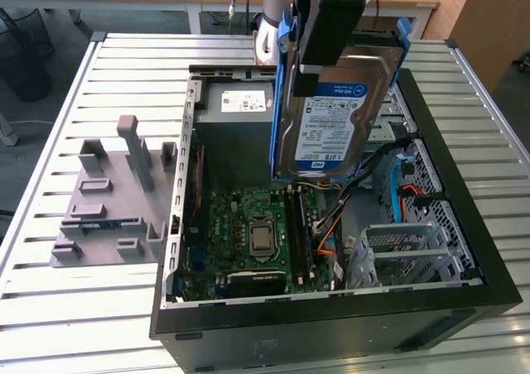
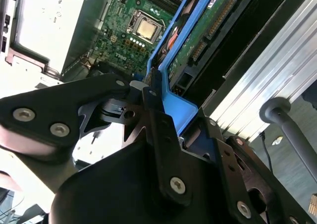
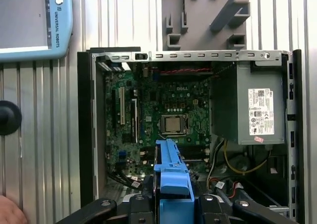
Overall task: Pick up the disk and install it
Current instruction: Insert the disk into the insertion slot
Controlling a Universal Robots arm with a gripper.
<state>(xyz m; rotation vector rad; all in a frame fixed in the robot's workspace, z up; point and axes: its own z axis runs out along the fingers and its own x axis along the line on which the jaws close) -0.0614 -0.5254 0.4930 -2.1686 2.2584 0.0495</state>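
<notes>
Disk [image 1: 333, 117] held upright in jaws, top hidden, above open case [image 1: 331, 324]

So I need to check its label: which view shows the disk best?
The exterior view: the gripper holds the disk, label facing the camera. The second wrist view shows its circuit-board side and blue rail; the first wrist view, its blue end bracket.

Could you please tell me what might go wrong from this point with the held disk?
The gripper clamps the disk only at its blue end bracket, hanging upright above the open case; a slip could drop it onto the motherboard. The loose cables beside the drive cage might snag it if lowered there.
</notes>
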